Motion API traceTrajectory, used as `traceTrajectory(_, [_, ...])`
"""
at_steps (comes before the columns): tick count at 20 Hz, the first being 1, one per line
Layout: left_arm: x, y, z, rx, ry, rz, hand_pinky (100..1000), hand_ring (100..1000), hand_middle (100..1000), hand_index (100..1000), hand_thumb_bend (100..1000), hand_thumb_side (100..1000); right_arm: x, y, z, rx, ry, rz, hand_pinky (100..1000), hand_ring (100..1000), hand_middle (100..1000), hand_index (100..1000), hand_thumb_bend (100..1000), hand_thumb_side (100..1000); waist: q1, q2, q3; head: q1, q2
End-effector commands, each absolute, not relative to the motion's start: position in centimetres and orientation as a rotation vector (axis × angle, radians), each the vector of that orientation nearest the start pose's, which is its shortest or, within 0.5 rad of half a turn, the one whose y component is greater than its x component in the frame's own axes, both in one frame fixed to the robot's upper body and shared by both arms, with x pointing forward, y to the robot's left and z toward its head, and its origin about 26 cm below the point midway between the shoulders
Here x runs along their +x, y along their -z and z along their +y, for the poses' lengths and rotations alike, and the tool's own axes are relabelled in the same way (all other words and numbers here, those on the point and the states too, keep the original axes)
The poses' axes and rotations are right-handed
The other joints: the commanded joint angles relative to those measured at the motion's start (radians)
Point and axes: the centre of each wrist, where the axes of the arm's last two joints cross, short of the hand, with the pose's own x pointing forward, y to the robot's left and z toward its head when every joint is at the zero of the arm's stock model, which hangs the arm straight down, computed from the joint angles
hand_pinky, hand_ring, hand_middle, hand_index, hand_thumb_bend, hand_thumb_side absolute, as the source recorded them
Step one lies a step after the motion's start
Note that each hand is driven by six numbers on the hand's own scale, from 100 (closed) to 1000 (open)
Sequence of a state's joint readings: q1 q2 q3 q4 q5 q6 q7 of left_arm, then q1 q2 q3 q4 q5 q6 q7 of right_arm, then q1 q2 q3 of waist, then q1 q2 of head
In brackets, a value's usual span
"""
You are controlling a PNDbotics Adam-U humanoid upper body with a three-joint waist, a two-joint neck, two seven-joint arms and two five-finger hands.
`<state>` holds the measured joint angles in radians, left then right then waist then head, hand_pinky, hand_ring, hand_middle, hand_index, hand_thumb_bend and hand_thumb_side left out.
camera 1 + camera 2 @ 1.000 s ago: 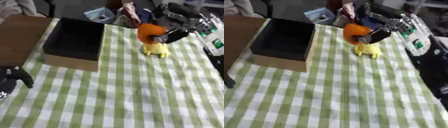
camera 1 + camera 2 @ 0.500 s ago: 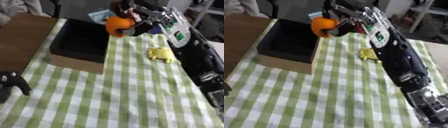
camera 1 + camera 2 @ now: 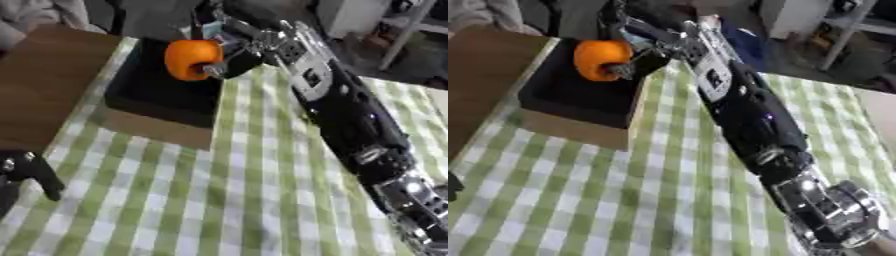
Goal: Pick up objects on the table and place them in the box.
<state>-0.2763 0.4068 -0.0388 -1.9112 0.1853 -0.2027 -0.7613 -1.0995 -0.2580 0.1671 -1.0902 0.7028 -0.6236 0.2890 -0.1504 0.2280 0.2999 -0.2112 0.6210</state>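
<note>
The right hand (image 3: 229, 56) reaches in from the five o'clock corner of the left eye view, its long black and silver arm stretched across the green and white checked tablecloth (image 3: 236, 190) toward eleven o'clock, with fingers and thumb curled round a round orange ball-like object (image 3: 192, 59). That object hangs above the open black rectangular box with tan cardboard sides (image 3: 157, 95), over its twelve-to-one o'clock part and close to the right wall rather than the middle. The step in hand looks like the release into the box. To do it well, the hand should probably carry the orange object a little further toward nine o'clock so it clears the near wall, then come down until the object is just above the dark floor before the fingers open; a round thing let go from height could bounce or roll out over the rim. The wrist ought to stay clear of the box edge on the way out, so the box is not dragged across the cloth. The left hand (image 3: 31, 172) rests at eight o'clock by the view's edge, fingers relaxed and holding nothing.
</note>
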Motion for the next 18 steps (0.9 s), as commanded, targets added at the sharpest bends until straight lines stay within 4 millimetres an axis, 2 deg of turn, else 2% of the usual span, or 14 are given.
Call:
traceTrajectory(1, [31.0,-18.6,27.1,-0.394,1.271,-2.072,637,542,551,696,100,735,47.0,-27.6,-15.1,0.653,1.936,2.649,757,666,495,587,203,150,0.007,-0.015,0.006,-0.014,-0.018])
traceTrajectory(2, [31.1,-18.7,27.1,-0.395,1.272,-2.072,637,542,551,696,100,735,47.1,-27.2,-14.9,0.659,1.937,2.651,757,667,503,599,202,153,0.006,-0.014,0.009,-0.016,-0.019])
traceTrajectory(3, [31.1,-18.7,27.0,-0.395,1.273,-2.073,638,542,552,696,100,735,47.2,-26.8,-14.8,0.666,1.938,2.654,757,669,512,613,238,131,0.006,-0.013,0.011,-0.018,-0.02])
traceTrajectory(4, [31.1,-18.7,27.0,-0.396,1.273,-2.074,637,542,552,696,100,735,47.3,-26.4,-14.7,0.673,1.938,2.656,757,670,515,617,197,165,0.006,-0.013,0.012,-0.019,-0.02])
traceTrajectory(10, [31.1,-18.8,27.0,-0.4,1.275,-2.077,638,542,552,697,100,735,47.7,-24.6,-14.5,0.702,1.989,2.619,767,721,639,768,263,335,0.007,-0.012,0.018,-0.021,-0.021])
traceTrajectory(11, [31.1,-18.8,27.0,-0.399,1.276,-2.077,638,543,552,697,100,733,47.7,-24.5,-14.5,0.706,1.994,2.612,773,748,710,821,295,356,0.007,-0.012,0.018,-0.021,-0.021])
traceTrajectory(13, [31.1,-18.8,27.0,-0.4,1.275,-2.079,638,543,552,697,100,733,47.7,-24.6,-14.5,0.721,1.99,2.601,781,773,768,869,326,380,0.008,-0.012,0.017,-0.02,-0.021])
traceTrajectory(15, [31.0,-18.8,27.0,-0.4,1.275,-2.078,638,543,553,697,100,734,47.6,-24.9,-14.6,0.741,1.967,2.599,790,789,813,896,350,384,0.01,-0.013,0.015,-0.018,-0.021])
traceTrajectory(18, [31.0,-18.7,27.1,-0.398,1.275,-2.075,638,543,553,697,100,733,47.5,-25.4,-15.0,0.775,1.924,2.609,793,794,827,905,362,366,0.012,-0.016,0.01,-0.015,-0.019])
